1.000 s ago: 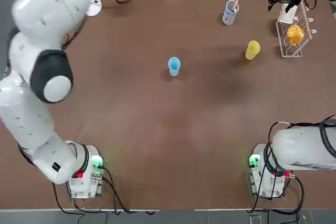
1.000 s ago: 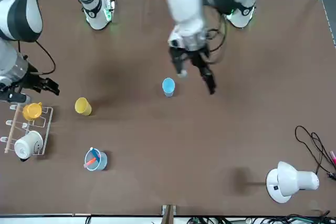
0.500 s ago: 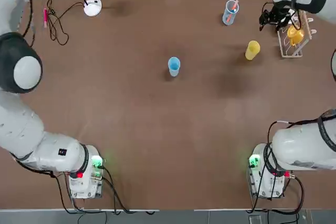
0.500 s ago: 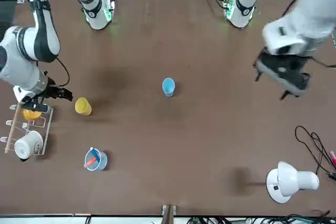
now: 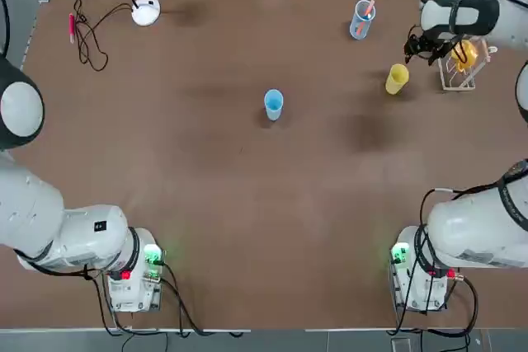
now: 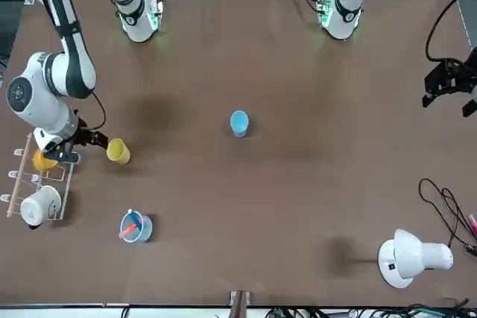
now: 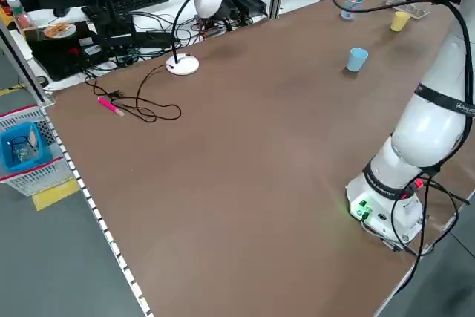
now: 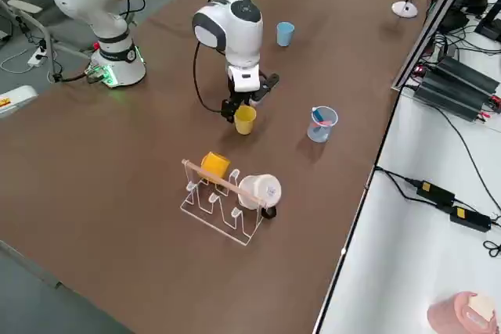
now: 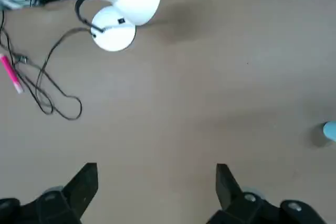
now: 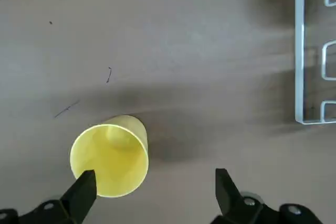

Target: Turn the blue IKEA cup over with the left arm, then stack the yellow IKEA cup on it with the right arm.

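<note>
The blue IKEA cup (image 5: 273, 103) (image 6: 238, 123) stands alone near the table's middle, mouth up. The yellow IKEA cup (image 5: 397, 78) (image 10: 110, 156) stands mouth up at the far right. My right gripper (image 6: 83, 139) (image 10: 153, 190) hovers open just above it on the rack side. The cup sits under one finger, not centred in the gap. My left gripper (image 6: 449, 88) (image 9: 155, 182) hangs open and empty over the table's left edge, far from the blue cup (image 9: 331, 129).
A clear rack (image 5: 459, 68) with an orange mug (image 8: 214, 166) and a white mug (image 8: 258, 191) stands right of the yellow cup. A bluish glass with pink sticks (image 5: 361, 19) stands behind it. A white lamp (image 5: 146, 11), cables and a pink pen (image 9: 11, 74) lie far left.
The left arm swung from above the blue cup out to the table's left edge. The right gripper came down to just over the yellow cup.
</note>
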{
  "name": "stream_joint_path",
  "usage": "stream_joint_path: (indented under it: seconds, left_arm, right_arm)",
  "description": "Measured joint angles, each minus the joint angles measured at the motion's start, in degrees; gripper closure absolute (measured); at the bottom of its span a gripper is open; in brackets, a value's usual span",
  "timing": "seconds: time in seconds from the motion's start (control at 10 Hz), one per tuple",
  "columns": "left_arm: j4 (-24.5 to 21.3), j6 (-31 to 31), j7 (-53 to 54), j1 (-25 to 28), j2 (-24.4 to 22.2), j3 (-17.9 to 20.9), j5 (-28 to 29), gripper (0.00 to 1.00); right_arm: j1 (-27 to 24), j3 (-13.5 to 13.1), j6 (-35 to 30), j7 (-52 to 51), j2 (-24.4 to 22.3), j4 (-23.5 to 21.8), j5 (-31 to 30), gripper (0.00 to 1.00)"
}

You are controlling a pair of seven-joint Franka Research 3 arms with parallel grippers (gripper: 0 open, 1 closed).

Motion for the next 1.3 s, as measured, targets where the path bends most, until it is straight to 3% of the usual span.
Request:
stream_joint_path:
  seconds: [0.4, 0.9, 1.3]
  left_arm:
    - [-0.32, -1.30, -5.62, 1.65, -0.71, 0.12, 0.01, 0.01]
    - [-1.05, 1.56, -7.19, 2.24, 2.69, -0.01, 3.84, 0.01]
    - [-1.01, 1.89, -8.64, 1.62, 2.73, -1.01, 4.40, 0.01]
  right_arm:
    - [0.01, 0.06, 4.87, -0.04, 1.03, -3.35, -0.60, 0.00]
    - [0.00, 0.07, 8.76, -0.05, 2.45, -4.19, -0.61, 0.00]
    - [-0.01, -0.02, 10.80, -0.05, 3.47, -4.23, -0.61, 0.00]
